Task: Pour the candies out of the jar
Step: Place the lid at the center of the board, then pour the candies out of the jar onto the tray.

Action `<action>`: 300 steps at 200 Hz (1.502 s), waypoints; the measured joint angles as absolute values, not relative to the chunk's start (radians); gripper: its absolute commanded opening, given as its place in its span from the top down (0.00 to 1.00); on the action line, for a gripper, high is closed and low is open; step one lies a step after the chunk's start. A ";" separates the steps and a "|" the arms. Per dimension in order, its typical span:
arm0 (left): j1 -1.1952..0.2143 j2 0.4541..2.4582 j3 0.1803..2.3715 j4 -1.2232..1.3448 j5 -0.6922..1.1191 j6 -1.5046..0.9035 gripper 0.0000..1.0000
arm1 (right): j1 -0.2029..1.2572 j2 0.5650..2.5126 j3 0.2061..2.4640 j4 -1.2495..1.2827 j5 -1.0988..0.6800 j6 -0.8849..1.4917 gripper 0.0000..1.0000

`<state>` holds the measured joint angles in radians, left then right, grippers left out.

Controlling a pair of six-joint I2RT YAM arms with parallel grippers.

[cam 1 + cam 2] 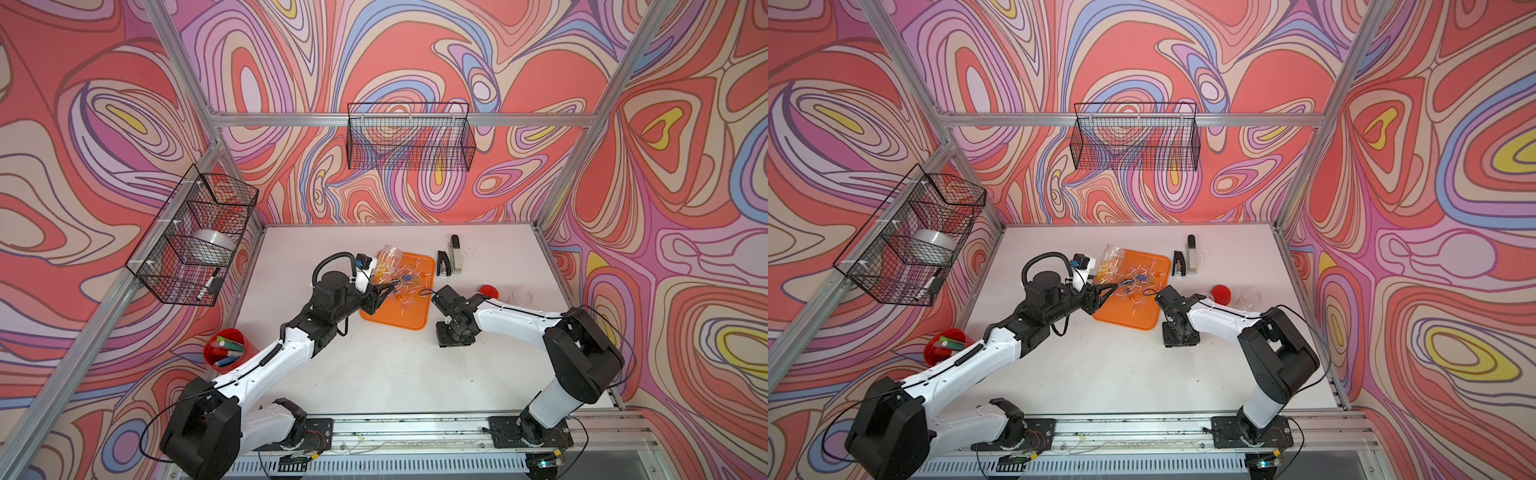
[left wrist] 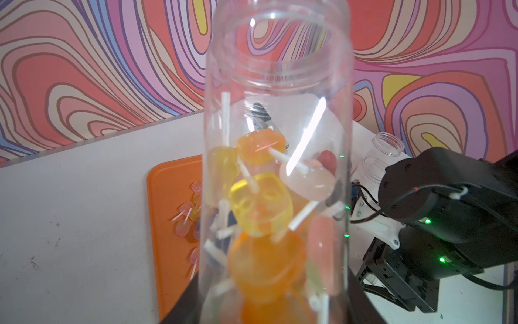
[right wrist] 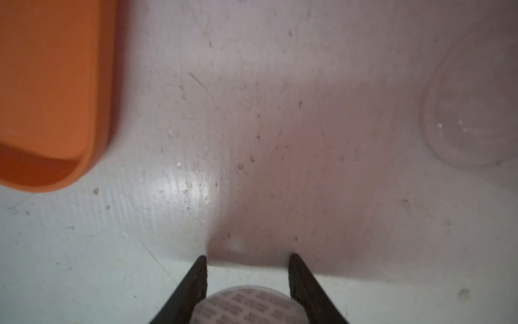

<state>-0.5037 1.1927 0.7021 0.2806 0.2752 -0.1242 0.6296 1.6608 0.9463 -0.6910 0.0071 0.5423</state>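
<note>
Candies (image 1: pixel 409 282) lie scattered on the orange tray (image 1: pixel 399 320) in both top views; the left gripper (image 1: pixel 382 291) clamps the clear jar (image 1: pixel 388 257), tilted over the tray's far corner. Left wrist view: more candies (image 2: pixel 260 207) sit inside the jar (image 2: pixel 277 84). Right wrist view: the right gripper (image 3: pixel 248 258) flanks a round lid (image 3: pixel 246 305); pinching or not, cannot tell.

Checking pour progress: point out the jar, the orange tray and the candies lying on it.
jar (image 2: pixel 277 112): left wrist view, clear wall just below the neck.
orange tray (image 1: pixel 411 318): a top view, bare floor near the robot-side corner.
candies (image 1: pixel 409 279): a top view, middle of the spilled pile.
</note>
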 measured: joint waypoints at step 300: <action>-0.503 1.363 0.776 -0.021 0.276 0.364 1.00 | 0.622 1.520 1.207 -0.556 0.530 0.495 0.02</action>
<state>-0.5030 1.3632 0.7765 -0.0212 0.2760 0.3637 0.6220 1.5204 1.2068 -0.5560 0.5297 0.4950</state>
